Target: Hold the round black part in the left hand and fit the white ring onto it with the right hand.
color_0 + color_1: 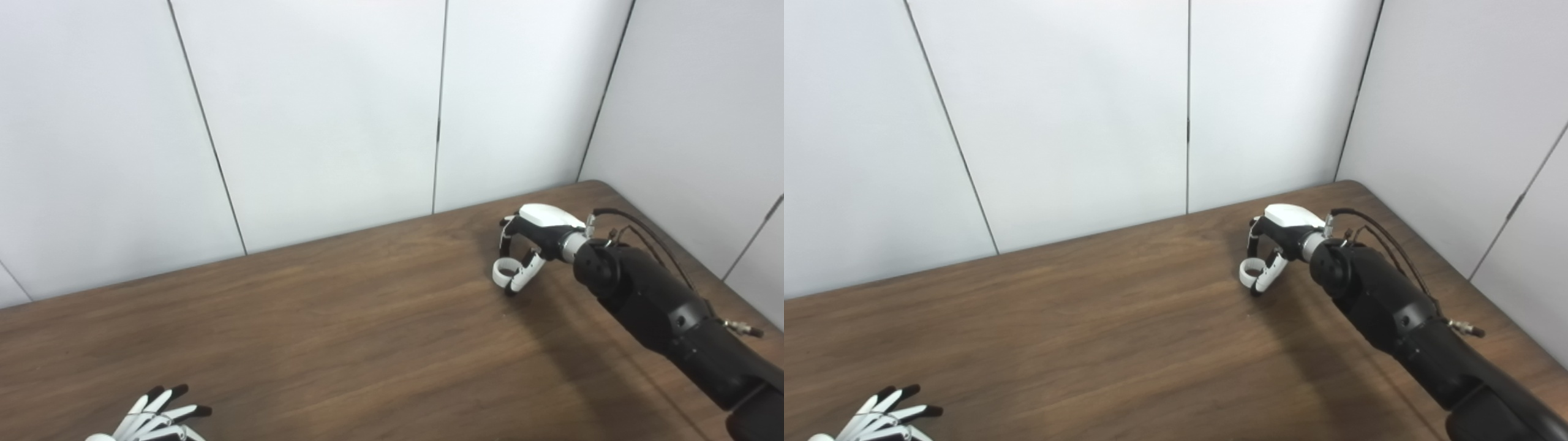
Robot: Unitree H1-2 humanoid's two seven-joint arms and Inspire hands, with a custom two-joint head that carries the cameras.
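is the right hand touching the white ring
Touching: the left eye view shows the right hand with its fingers against the white ring.

**Right arm reaching far, left hand spread low**

The right arm comes in from the lower right corner and stretches away toward the far right, its black forearm ending in a silver wrist. The right hand [531,244] is turned palm down, white back uppermost, fingers [505,240] curled downward and thumb bent in below them, pinching a white ring [504,271] between fingertips and thumb. The left hand [156,418] shows only at the bottom left edge, its black-tipped fingers fanned apart and holding nothing.
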